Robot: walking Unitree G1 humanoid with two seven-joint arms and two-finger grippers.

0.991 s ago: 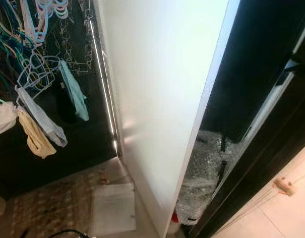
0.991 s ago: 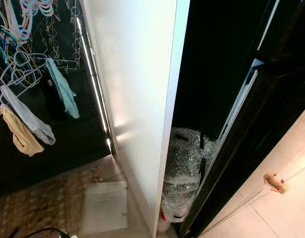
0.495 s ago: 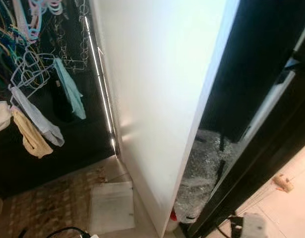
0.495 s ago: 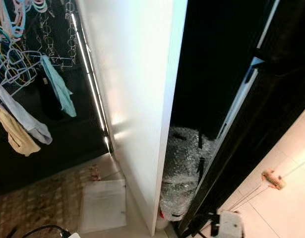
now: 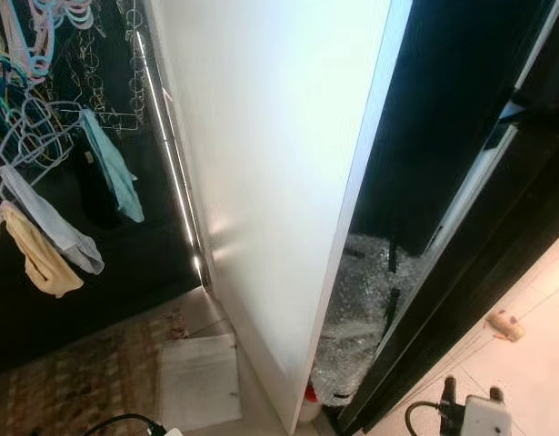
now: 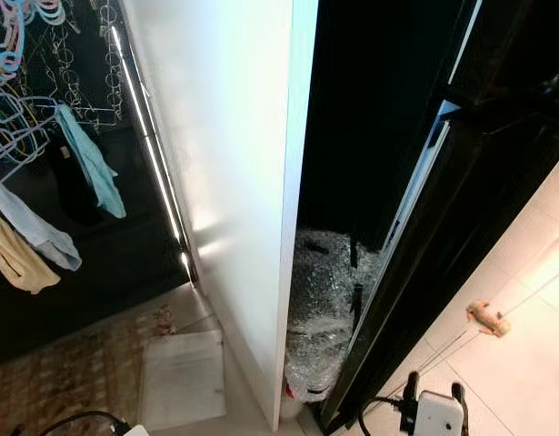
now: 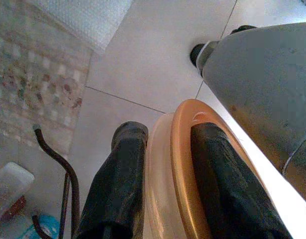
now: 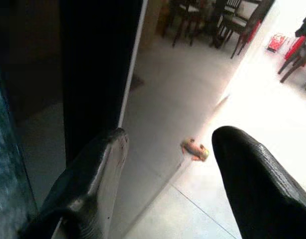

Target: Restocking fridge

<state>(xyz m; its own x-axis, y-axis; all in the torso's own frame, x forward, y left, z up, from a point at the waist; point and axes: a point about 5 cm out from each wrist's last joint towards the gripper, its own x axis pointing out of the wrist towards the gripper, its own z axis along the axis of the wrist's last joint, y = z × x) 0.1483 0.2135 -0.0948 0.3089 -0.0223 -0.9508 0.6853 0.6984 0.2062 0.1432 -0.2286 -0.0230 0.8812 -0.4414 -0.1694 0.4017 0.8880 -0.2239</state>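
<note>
One item at least is on its way to the fridge: the left hand (image 7: 160, 199) has its two black fingers (image 7: 118, 184) closed on a round orange-and-cream object (image 7: 177, 164), apparently a lidded container or stacked dish, though what it is cannot be settled from the wrist view. Judged from these pictures, the restocking is at an early stage, with the object carried low above the pale tiled floor (image 7: 153, 55) and nothing yet placed on a shelf. The head views look down a tall white panel (image 5: 279, 182), seemingly the open fridge door seen edge-on, beside a black cavity (image 5: 443, 109) whose interior is too dark to read; a bundle of bubble wrap (image 5: 356, 327) lies at its foot. The right hand (image 8: 167, 184) hangs with fingers spread wide and empty, near the dark edge of the appliance. Only the left wrist camera reveals the carried object; the right wrist camera alone looks out to chairs (image 8: 212, 20) in a bright room beyond. The head views add laundry on hangers (image 5: 52, 182), a white mat (image 5: 199, 381) and a small toy animal on the floor.
</note>
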